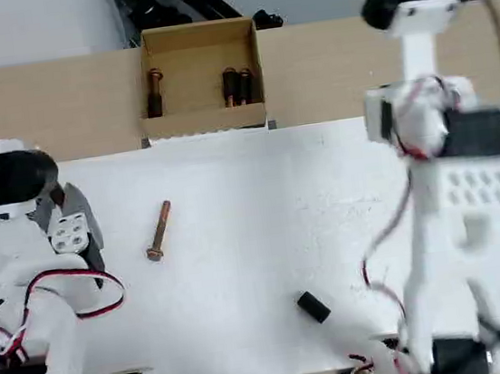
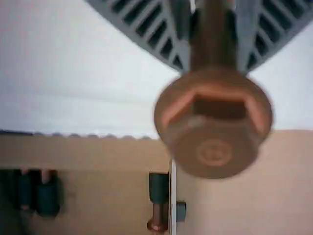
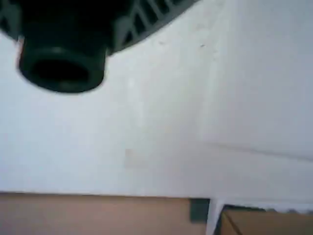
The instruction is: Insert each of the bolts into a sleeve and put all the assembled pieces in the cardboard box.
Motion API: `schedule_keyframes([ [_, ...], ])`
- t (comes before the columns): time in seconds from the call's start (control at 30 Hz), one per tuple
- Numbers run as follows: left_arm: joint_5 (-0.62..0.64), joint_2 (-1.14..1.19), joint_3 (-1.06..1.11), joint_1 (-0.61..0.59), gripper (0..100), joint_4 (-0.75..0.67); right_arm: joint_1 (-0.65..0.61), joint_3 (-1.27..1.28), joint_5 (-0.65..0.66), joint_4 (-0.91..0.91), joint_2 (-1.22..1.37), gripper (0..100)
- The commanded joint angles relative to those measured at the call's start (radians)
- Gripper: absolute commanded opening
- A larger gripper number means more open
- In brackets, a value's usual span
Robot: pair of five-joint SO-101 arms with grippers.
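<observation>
Over on the left, the left gripper (image 2: 213, 22) is clamped on a bolt (image 2: 213, 122) by its shank, with the copper-coloured hex head sticking out beyond the fingers. Across the table the right gripper (image 3: 63, 17) grasps a black sleeve (image 3: 61, 68), its open bore showing. Seen from the high view, the two arms stand well apart — nothing is lined up yet.

Between them, on the white foam sheet (image 1: 242, 270), lie a loose bolt (image 1: 159, 231) and, nearer the right arm, a loose sleeve (image 1: 313, 307). Beyond the sheet's far edge sits the cardboard box (image 1: 198, 35), with three assembled pieces (image 1: 238, 86) already inside.

To my eye the tricky part is the mating. If shank and bore meet a little off-axis, the bolt could jam on the sleeve's rim and twist in the fingers, or push the sleeve out of its grip — and a dropped part might roll off the foam. A low sweep could also knock the loose bolt.
</observation>
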Motion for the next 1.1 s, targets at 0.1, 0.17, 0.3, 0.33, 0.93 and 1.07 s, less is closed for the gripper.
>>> schedule_keyframes([
  [0.1, 0.003, -0.011, 0.064, 0.009, 1, -0.18, -0.024, 0.077, -0.006, 0.091, -0.282, 0.9],
  [0.17, 0.003, -0.011, 0.093, 0.011, 1, -0.242, -0.048, 0.192, -0.043, 0.081, -0.367, 0.9],
  [0.3, 0.003, -0.011, 0.13, 0.078, 1, -0.339, -0.16, 0.523, -0.084, -0.07, -0.587, 0.9],
  [0.33, 0.003, -0.009, 0.131, 0.109, 1, -0.351, -0.194, 0.621, -0.084, -0.128, -0.653, 0.9],
  [0.93, 0.051, -0.002, 0.131, 0.457, 1, -0.482, -0.522, 1.606, -0.186, -0.855, -1.397, 0.5],
  [1.07, 0.051, 0.0, 0.131, 0.56, 1, -0.525, -0.522, 1.605, -0.187, -0.946, -1.386, 0.5],
])
